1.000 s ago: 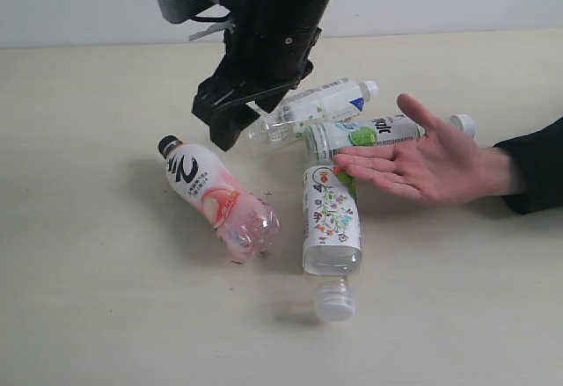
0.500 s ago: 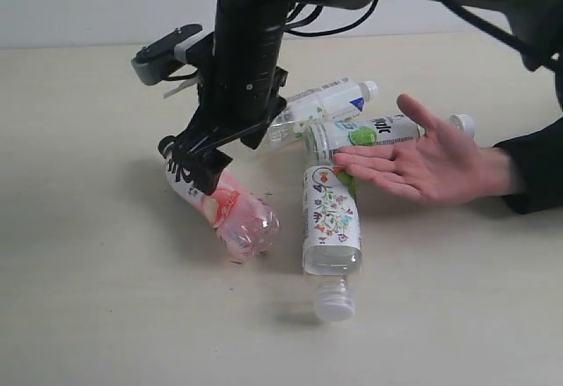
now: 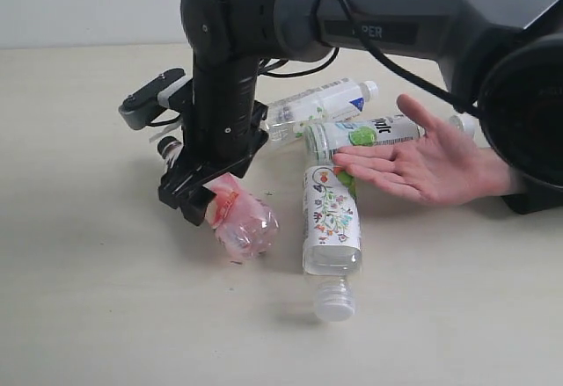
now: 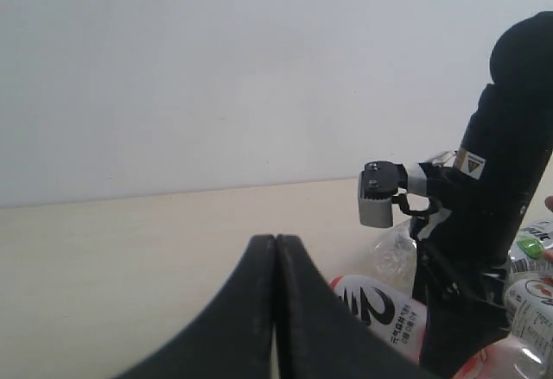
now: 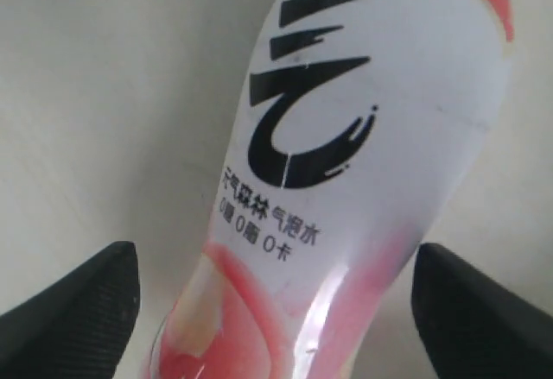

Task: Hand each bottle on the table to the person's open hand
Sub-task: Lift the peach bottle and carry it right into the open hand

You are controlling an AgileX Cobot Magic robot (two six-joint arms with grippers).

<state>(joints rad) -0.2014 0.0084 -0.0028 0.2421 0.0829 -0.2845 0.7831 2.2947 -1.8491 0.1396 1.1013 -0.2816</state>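
Observation:
The pink bottle [image 3: 244, 224] lies on the table [image 3: 88, 280], black cap to the rear left, and its label fills the right wrist view [image 5: 363, 137]. My right gripper [image 3: 195, 196] has come down over its middle. It is open [image 5: 276, 297], with one finger [image 5: 78, 306] on each side and a gap to the bottle. The floral-label bottle [image 3: 331, 219], green-dot-label bottle [image 3: 361, 133] and slim white-label bottle [image 3: 318, 102] lie just right of it. The person's open hand [image 3: 431, 162] rests palm up beside them. My left gripper [image 4: 276, 243] is shut and empty, high and apart from the pink bottle [image 4: 380, 310].
The right arm [image 3: 387, 25] stretches across from the upper right, over the slim bottle and above the hand. A black sleeve [image 3: 538, 162] enters at the right edge. Bare tabletop lies to the left and along the front.
The right gripper moved from above the slim white-label bottle down and to the left, and now straddles the pink bottle. Bottles and hand stayed put.

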